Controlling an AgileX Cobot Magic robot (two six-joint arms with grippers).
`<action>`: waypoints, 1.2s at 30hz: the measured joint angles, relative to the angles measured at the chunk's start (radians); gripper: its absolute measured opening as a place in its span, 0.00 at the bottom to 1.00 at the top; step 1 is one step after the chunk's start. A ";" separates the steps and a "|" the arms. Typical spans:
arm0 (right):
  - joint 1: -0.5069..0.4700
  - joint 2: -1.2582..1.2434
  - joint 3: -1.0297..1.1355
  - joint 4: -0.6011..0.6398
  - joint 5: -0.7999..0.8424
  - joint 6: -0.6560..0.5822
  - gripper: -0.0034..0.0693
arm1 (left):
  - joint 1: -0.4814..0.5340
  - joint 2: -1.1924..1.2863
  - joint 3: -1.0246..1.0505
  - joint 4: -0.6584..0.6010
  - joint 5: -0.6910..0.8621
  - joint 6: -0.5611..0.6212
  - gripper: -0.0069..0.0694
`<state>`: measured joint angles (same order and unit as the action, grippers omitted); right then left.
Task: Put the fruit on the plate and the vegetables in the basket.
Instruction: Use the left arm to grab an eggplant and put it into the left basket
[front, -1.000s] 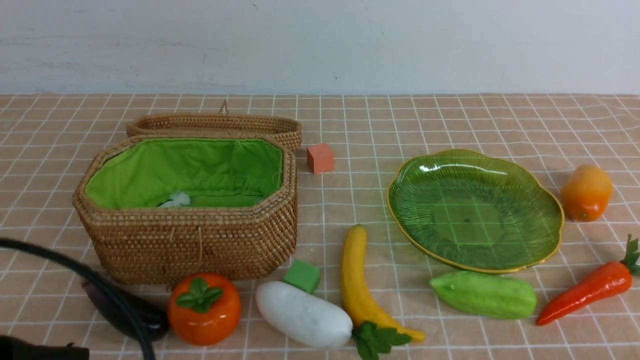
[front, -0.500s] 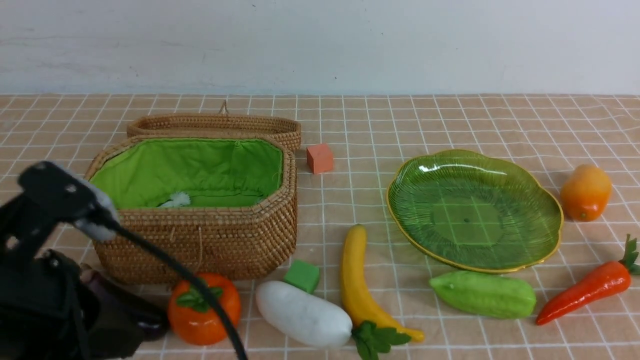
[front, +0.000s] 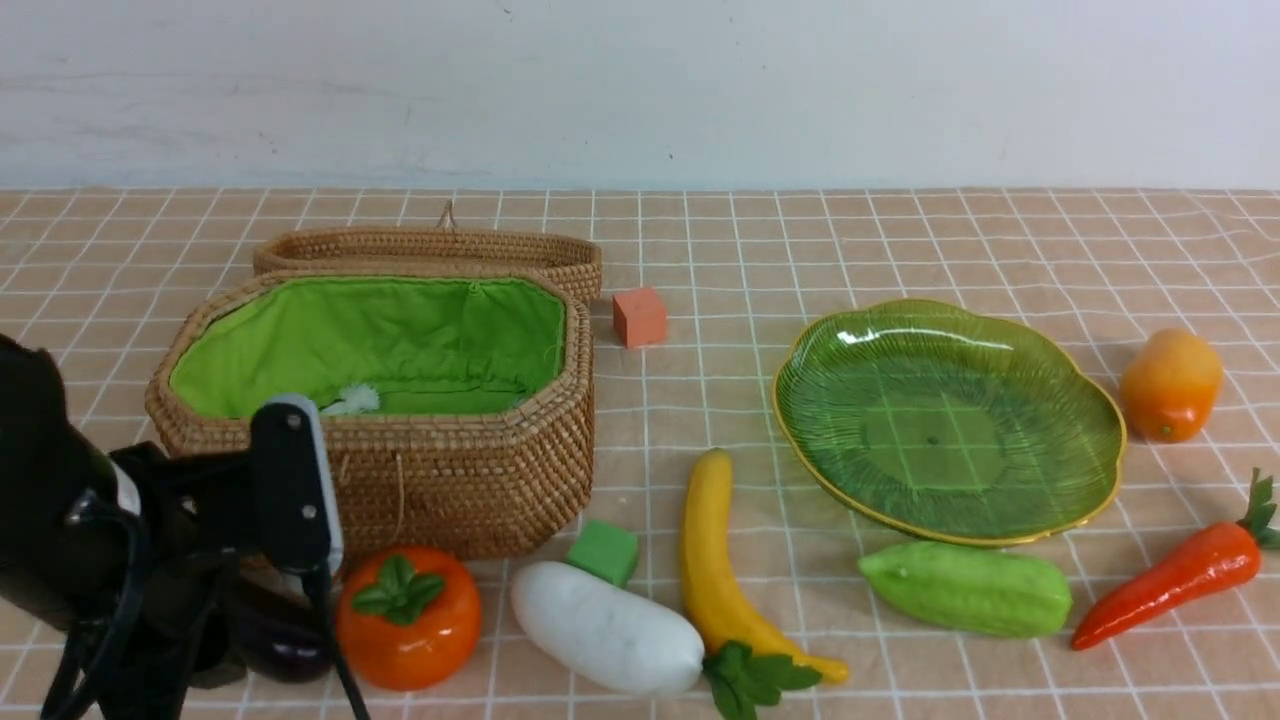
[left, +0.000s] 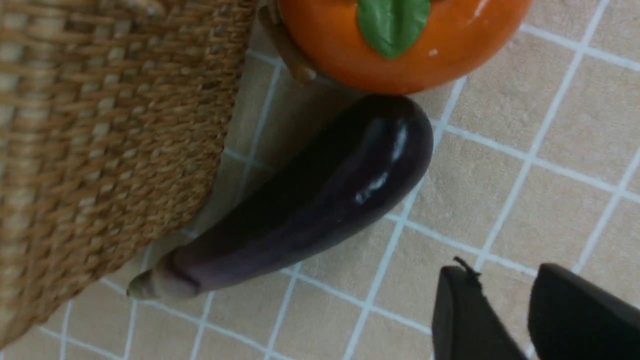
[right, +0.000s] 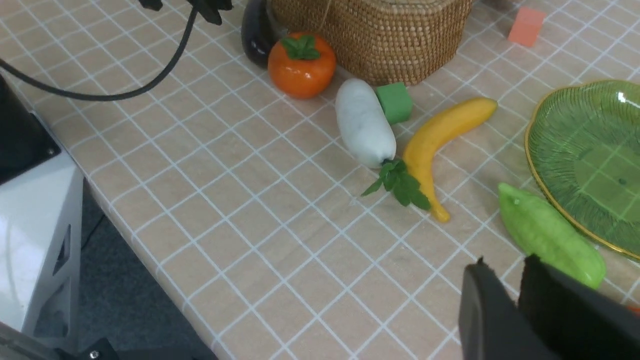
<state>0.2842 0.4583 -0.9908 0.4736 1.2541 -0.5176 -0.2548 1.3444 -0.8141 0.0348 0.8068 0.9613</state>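
Biggest on the checked cloth (front: 900, 240): woven basket (front: 400, 490), open, lid (front: 430, 245) tipped back behind it, green lining bare but for a small white tuft (front: 352, 400), too small to identify. Next, green glass plate (front: 950, 420) well to the basket's right, nothing on it. Left arm (front: 60, 520) low at the basket's near left corner; left gripper (left: 505, 287) near the eggplant (left: 310, 200) without touching, tips a little apart, nothing between. Right gripper (right: 505, 275) far right of the basket, tips a little apart. Four vegetables, all on the cloth: radish (front: 605, 628) and eggplant on the basket's near side, gourd (front: 965, 590) and carrot (front: 1170, 585) farther right. Three fruits, likewise on the cloth: banana (front: 712, 560) right of the radish, persimmon (front: 408, 620) close against the eggplant's round end, mango (front: 1172, 385) farthest right. Two cubes: orange cube (front: 640, 316) off the basket's far right corner, green cube (front: 604, 551) at its near right corner. Eggplant tucked tight to the basket's foot; bare cloth between orange cube and plate, behind the basket, and from the toy row to the table edge (right: 142, 250).
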 joint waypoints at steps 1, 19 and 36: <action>0.001 -0.001 0.000 -0.001 0.000 0.000 0.22 | 0.000 0.004 0.000 0.001 -0.002 0.004 0.46; 0.015 0.000 0.038 -0.014 -0.002 0.000 0.23 | 0.000 0.194 -0.003 0.051 -0.202 0.449 0.76; 0.015 0.000 0.049 -0.015 -0.047 0.000 0.24 | 0.000 0.295 -0.007 0.132 -0.154 0.445 0.62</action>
<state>0.2994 0.4586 -0.9418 0.4590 1.2075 -0.5176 -0.2550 1.6399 -0.8209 0.1670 0.6530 1.4059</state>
